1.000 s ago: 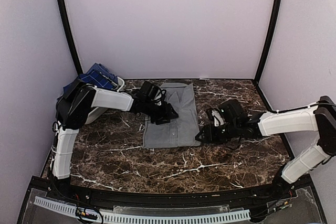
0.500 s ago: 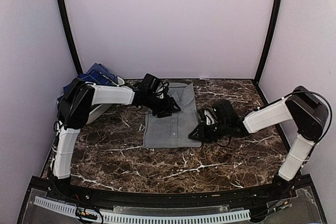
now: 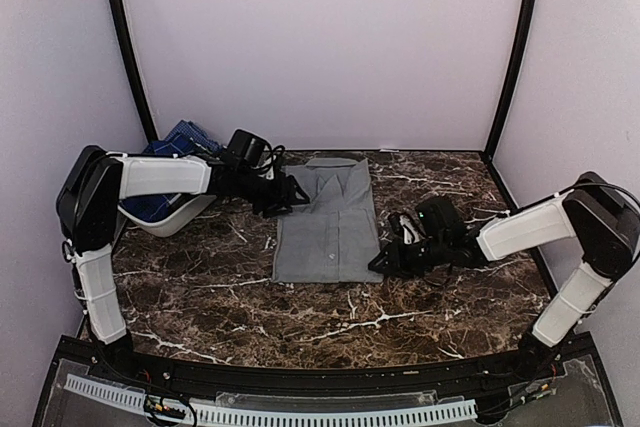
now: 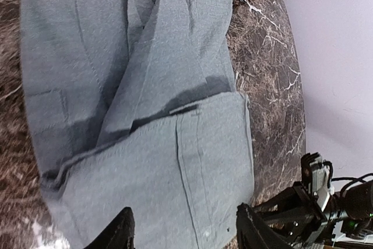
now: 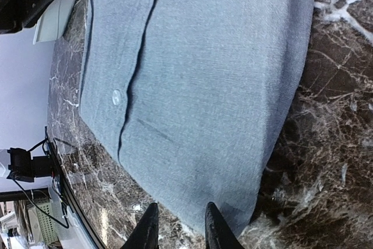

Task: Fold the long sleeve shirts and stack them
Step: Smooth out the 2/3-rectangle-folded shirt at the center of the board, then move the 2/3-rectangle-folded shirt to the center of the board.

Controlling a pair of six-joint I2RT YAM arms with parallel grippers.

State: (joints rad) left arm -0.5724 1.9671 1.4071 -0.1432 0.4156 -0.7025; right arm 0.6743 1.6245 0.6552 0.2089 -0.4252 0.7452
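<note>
Dark marble table [image 3: 330, 322], mid-frame: left gripper [image 4: 183, 225] jaws spread over the folded grey shirt [image 3: 330, 227]. The right gripper [image 5: 180, 214] jaws are narrowed at its lower right edge, grip unclear. Upper left, the white basket [image 3: 170, 219] holds the plaid shirt [image 3: 185, 137]. Both arms stretch low, inward.

The dark brown, white-veined marble tabletop [image 3: 250, 307] is viewed by the top external camera from above and behind the arm bases. This camera is faced forward and down, far enough off that both arms are taken in whole. The left wrist camera is held close above the plain mid-grey collared cloth shirt [image 4: 145, 86] and faced down past the left gripper [image 4: 183, 234]. The right wrist camera is set low and very near the shirt's near right corner, faced leftward past the right gripper [image 5: 180, 228]. The shirt is shared by all three views, and each gripper is caught in a corner of the other wrist view.
</note>
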